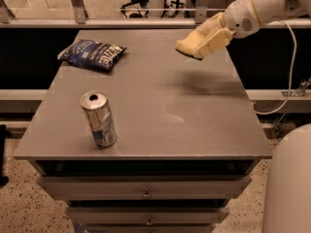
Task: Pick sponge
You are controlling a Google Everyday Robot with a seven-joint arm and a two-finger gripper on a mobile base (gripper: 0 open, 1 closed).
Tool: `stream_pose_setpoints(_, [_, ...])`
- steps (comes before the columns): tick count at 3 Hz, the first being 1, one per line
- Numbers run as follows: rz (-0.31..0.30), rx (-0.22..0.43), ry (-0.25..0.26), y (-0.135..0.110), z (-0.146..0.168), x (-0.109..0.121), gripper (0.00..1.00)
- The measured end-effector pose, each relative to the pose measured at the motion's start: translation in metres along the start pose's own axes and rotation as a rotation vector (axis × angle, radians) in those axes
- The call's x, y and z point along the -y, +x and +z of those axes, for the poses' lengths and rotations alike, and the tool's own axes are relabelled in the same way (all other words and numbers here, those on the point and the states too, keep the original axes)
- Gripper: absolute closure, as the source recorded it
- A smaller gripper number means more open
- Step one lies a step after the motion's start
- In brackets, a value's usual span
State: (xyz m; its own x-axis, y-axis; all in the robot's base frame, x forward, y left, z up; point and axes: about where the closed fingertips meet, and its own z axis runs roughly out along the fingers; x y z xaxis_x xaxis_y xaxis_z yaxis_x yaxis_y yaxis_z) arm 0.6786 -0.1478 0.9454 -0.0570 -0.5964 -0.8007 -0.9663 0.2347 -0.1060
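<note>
The pale yellow sponge (184,45) hangs in the air above the far right part of the grey table (160,106), and its shadow lies on the tabletop below. My gripper (200,46) reaches in from the upper right on a white arm. Its cream fingers (214,34) are shut on the sponge and cover its right end.
A silver drink can (99,119) stands upright near the table's front left. A dark blue chip bag (92,54) lies at the far left. The table has drawers below its front edge. A white cable (290,67) hangs at the right, and my white base (291,183) fills the lower right corner.
</note>
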Motion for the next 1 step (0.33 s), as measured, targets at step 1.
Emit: stream_pose_setpoints(1, [-0.005,0.017,-0.015,-0.0089,-0.0054,-0.0065,1.00])
